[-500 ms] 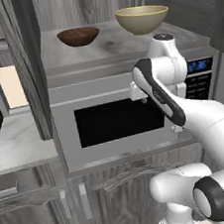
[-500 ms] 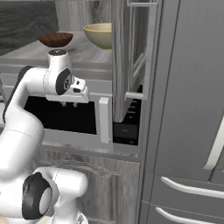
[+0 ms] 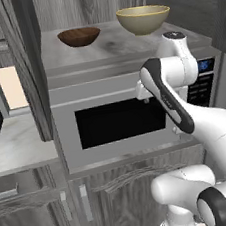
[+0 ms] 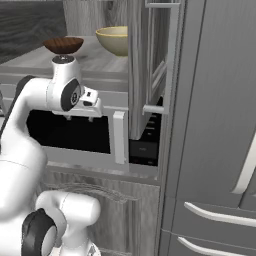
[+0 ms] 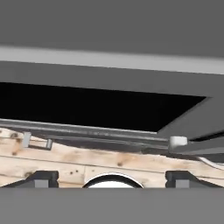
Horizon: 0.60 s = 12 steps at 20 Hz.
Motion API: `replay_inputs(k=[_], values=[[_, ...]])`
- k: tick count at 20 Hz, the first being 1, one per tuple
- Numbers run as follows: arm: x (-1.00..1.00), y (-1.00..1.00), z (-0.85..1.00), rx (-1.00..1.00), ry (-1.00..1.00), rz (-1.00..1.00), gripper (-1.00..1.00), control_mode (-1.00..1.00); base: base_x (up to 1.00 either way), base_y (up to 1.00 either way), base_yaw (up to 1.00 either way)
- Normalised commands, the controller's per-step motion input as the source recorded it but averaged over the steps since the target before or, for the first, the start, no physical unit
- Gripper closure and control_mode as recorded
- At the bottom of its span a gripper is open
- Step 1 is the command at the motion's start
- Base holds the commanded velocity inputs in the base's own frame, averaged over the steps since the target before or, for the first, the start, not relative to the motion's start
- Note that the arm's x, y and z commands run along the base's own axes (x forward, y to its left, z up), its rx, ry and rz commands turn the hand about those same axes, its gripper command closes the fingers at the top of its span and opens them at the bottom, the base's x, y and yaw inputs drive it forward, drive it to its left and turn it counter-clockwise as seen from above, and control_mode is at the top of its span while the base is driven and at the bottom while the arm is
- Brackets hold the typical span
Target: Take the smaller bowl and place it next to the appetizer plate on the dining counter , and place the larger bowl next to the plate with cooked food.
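Grey cabinetry surrounds a microwave (image 3: 116,122); on its top sit the small bowl (image 3: 79,37) and, well apart, the large bowl (image 3: 143,18). My gripper (image 4: 80,117) hangs before the door, fingers spread, empty. I judge the small bowl rigid, light; pinch its rim.

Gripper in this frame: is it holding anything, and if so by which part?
Nothing is held. The gripper is open with nothing between its fingertips, in front of the microwave. Both bowls, the dark wooden bowl and the tan bowl, sit on top of it.
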Motion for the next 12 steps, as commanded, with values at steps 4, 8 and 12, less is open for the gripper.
replay_inputs(k=[4, 8, 12], values=[[-0.34, -0.01, 0.64, 0.08, -0.48, -0.15, -1.0, -1.0, 0.0, 0.0, 0.0], [-0.38, -0.03, 0.65, 0.19, -0.46, -0.18, -1.0, -1.0, 0.0, 0.0, 0.0], [-0.36, 0.0, 0.61, 0.23, -0.35, -0.2, -1.0, -1.0, 0.0, 0.0, 0.0]])
